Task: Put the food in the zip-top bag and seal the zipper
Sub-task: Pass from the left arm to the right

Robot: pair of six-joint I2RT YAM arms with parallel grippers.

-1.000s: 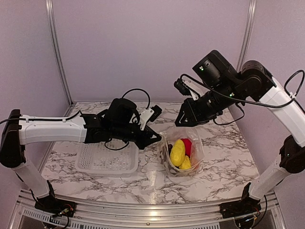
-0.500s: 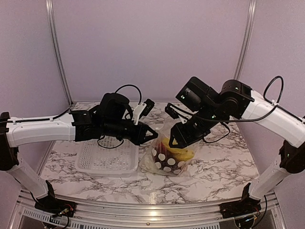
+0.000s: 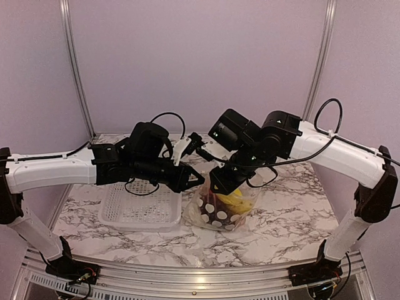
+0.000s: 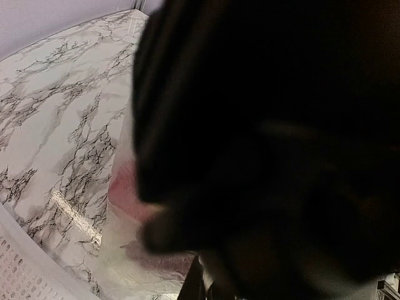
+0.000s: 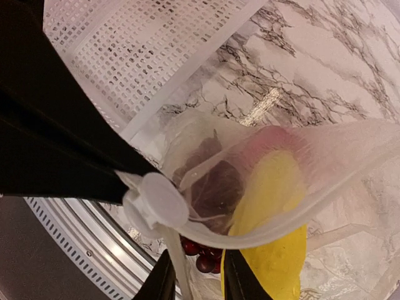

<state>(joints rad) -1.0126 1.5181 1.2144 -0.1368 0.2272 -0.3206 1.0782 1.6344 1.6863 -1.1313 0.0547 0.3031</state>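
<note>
The marble-patterned tabletop (image 3: 294, 215) carries, nearest the arm bases, a white perforated basket (image 3: 140, 209) at left. The zip-top bag (image 3: 190, 217) stands just beside the basket's right edge, mouth upward.

The food lies inside the bag:
- a yellow piece (image 5: 275, 250);
- dark red grapes (image 5: 203, 257) low in the bag;
- a pink-red piece (image 5: 275, 140), blurred through the film;
- from above, a dark piece with pale spots (image 3: 214, 209) against the near wall.

The zipper (image 5: 312, 201) runs as a whitish band along the rim, and the mouth gapes, unsealed.

At the mouth's left corner the left hand (image 3: 195, 179) has its fingers pressed together, pinching the film beside a round white tab (image 5: 156, 200). The right hand (image 5: 199, 278) has its fingers a little spread, straddling the rim; whether they touch the film cannot be told.

The left wrist view is largely blocked by a dark, blurred mass. Farthest back stand lilac walls (image 3: 200, 62).
</note>
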